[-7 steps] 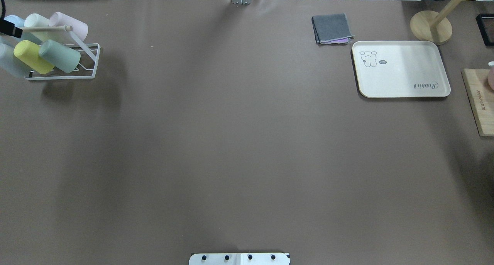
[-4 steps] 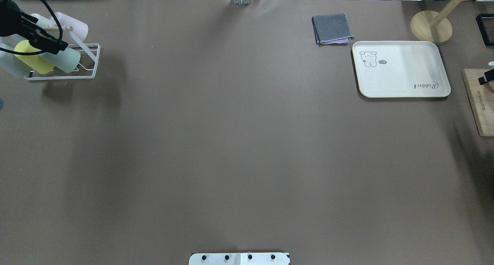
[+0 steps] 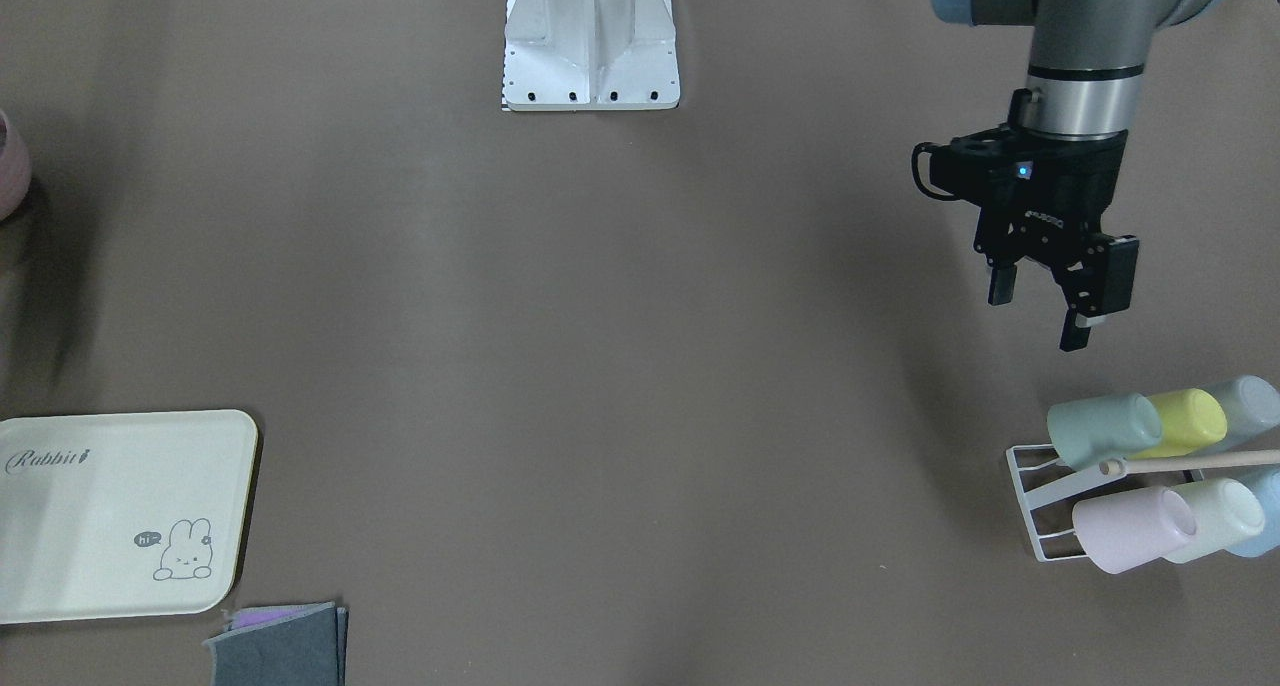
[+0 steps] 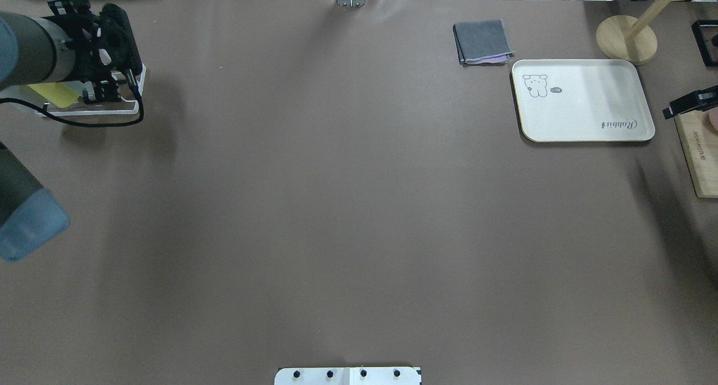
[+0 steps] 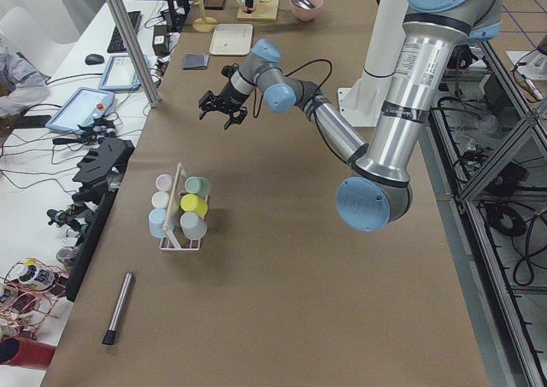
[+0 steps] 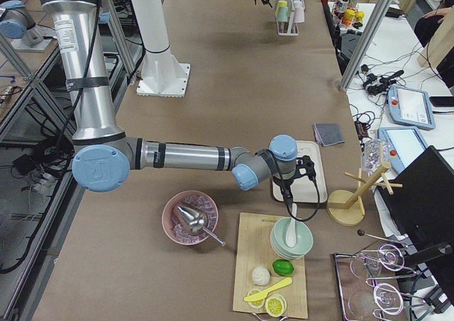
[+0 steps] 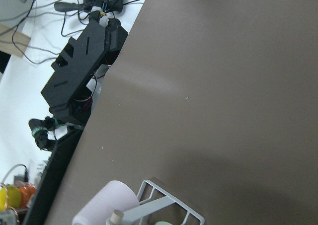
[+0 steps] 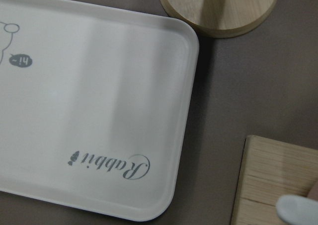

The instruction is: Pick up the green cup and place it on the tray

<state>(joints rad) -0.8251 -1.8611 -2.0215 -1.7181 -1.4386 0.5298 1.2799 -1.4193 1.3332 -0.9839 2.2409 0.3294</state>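
Note:
The green cup (image 3: 1105, 431) lies on its side in a white wire rack (image 3: 1035, 511) at the table's left end, beside a yellow cup (image 3: 1187, 421). My left gripper (image 3: 1040, 311) hangs open and empty above the table, a short way short of the rack on the robot's side. In the overhead view my left arm covers the green cup. The cream tray (image 4: 583, 100) with "Rabbit" script lies bare at the far right; it fills the left part of the right wrist view (image 8: 89, 111). My right gripper (image 4: 693, 101) shows only as a black edge right of the tray; it is open.
Pink (image 3: 1130, 528), whitish (image 3: 1215, 518) and pale blue cups also lie in the rack. A grey folded cloth (image 4: 482, 41) lies by the tray. A round wooden stand base (image 4: 626, 40) and a wooden board (image 4: 695, 149) are at the right edge.
My left arm has swung in from the left edge and now covers the rack in the overhead view. My right gripper's black edge has come further in beside the tray.

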